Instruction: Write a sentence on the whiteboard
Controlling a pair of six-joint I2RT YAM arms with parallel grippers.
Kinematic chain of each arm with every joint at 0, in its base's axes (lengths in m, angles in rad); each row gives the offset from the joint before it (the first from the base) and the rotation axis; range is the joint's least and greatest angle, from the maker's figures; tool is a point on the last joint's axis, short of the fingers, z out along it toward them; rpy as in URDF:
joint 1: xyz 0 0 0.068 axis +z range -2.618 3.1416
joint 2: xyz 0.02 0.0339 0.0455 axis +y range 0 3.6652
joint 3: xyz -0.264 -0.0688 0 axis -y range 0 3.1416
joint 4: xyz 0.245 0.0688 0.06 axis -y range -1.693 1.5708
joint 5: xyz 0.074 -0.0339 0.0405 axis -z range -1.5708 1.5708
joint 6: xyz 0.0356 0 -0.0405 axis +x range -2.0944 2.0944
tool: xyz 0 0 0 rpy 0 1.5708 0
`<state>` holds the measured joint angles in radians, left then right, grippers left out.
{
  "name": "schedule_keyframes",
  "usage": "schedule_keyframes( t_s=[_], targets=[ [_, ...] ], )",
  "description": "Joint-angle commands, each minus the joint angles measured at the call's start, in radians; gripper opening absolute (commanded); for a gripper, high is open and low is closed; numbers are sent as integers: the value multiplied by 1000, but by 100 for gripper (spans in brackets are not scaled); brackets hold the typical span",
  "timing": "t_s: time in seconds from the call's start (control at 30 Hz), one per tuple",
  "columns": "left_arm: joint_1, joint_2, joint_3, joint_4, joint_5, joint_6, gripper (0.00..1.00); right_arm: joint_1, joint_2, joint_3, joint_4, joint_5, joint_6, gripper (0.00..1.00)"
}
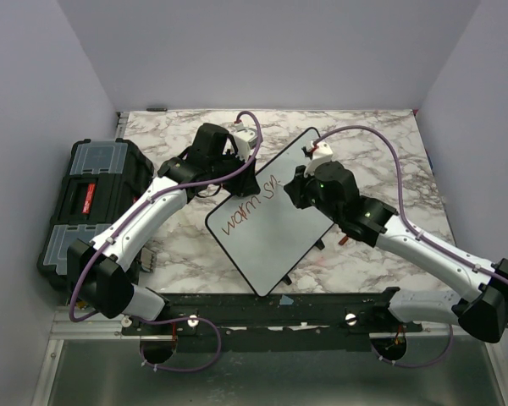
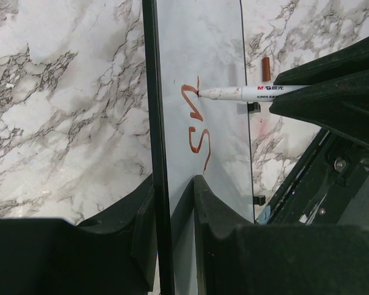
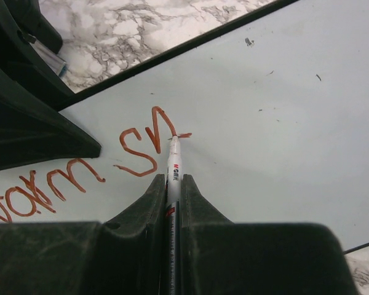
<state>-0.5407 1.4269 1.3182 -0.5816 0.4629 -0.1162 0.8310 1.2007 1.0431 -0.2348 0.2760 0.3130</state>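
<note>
Looking from above: black toolbox (image 1: 93,203), contents unclear, at the left edge of the marble table (image 1: 389,161); whiteboard (image 1: 271,241) angled mid-table; red sentence (image 1: 247,207) reads "warm sn".
Left wrist: left gripper (image 2: 171,187) pinches the whiteboard rim.
Right wrist: right gripper (image 3: 172,181) clamps marker (image 3: 173,161), labelled "M&G", tip on board.

On the whiteboard (image 1: 275,233), the red sentence (image 3: 80,177) reads "warm s" plus one unfinished letter. The marker (image 2: 258,93) barrel carries the brand "M&G", followed by characters too small to read. The toolbox (image 1: 110,182) has a red label, which is illegible.
</note>
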Motion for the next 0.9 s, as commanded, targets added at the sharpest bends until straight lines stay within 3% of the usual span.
schedule_keyframes(
  t_s=[0.0,0.87],
  targets=[
    [-45,18,-11,-80,42,59,0,-3,-35,-38,-45,1,20,1],
    [-59,20,-12,-80,43,59,0,-4,33,71,-28,57,-3,1]
  ],
)
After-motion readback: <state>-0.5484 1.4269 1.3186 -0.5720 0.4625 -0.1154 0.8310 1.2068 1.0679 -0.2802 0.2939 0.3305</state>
